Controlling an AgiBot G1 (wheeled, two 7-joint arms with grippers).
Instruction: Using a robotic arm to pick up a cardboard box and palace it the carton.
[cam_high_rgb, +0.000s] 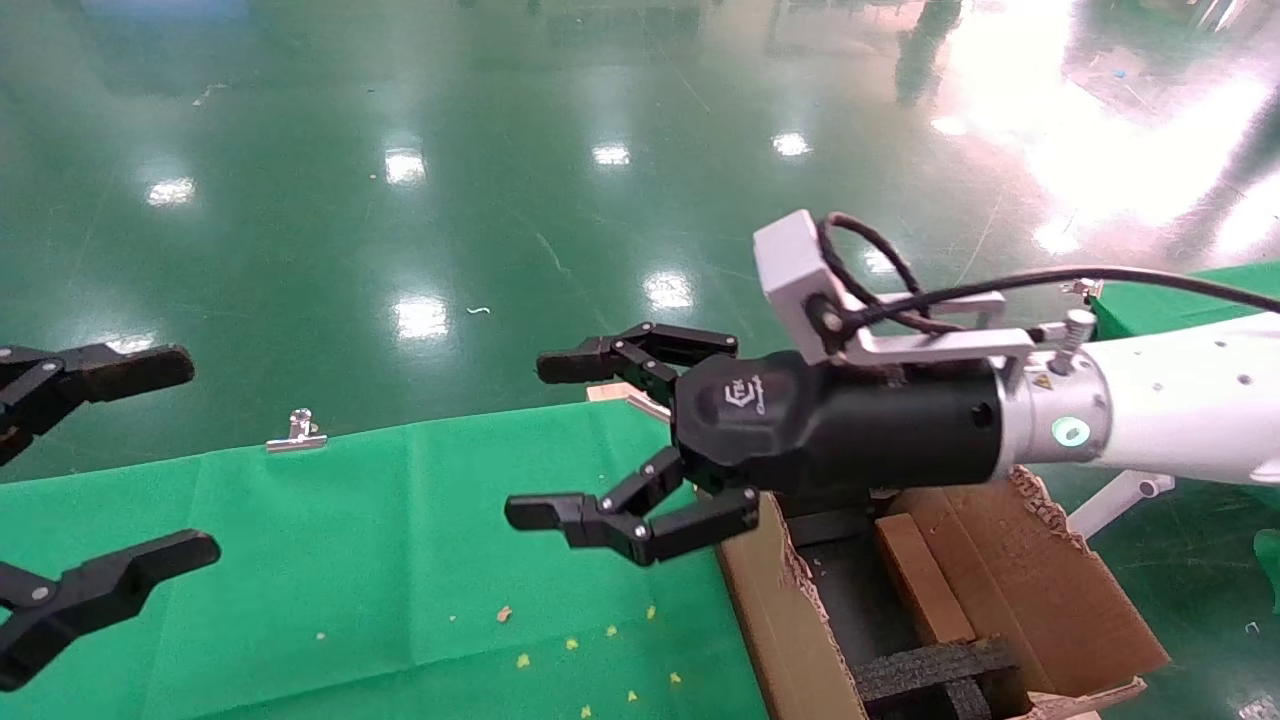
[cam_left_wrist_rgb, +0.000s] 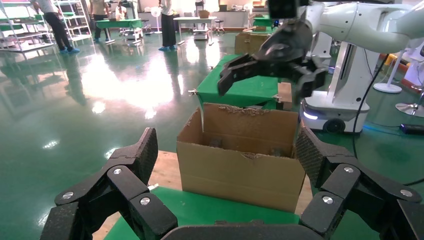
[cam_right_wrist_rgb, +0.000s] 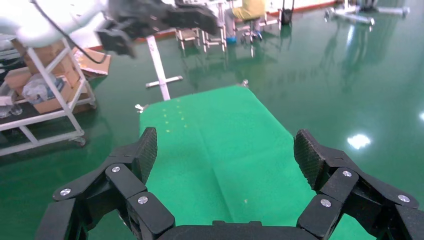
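Two open empty grippers, right gripper (cam_high_rgb: 560, 445) above one carton (cam_high_rgb: 800, 640), left gripper (cam_high_rgb: 150, 460) apart.

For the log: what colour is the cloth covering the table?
Green cloth, seen best in the right wrist view.

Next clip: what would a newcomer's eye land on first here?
The right gripper, open and empty on its white robotic arm, reaching out over the green table cloth at centre. Below its wrist sits the carton, ragged-edged, a brown block and black foam inside. The left gripper hangs open at the table's left edge.
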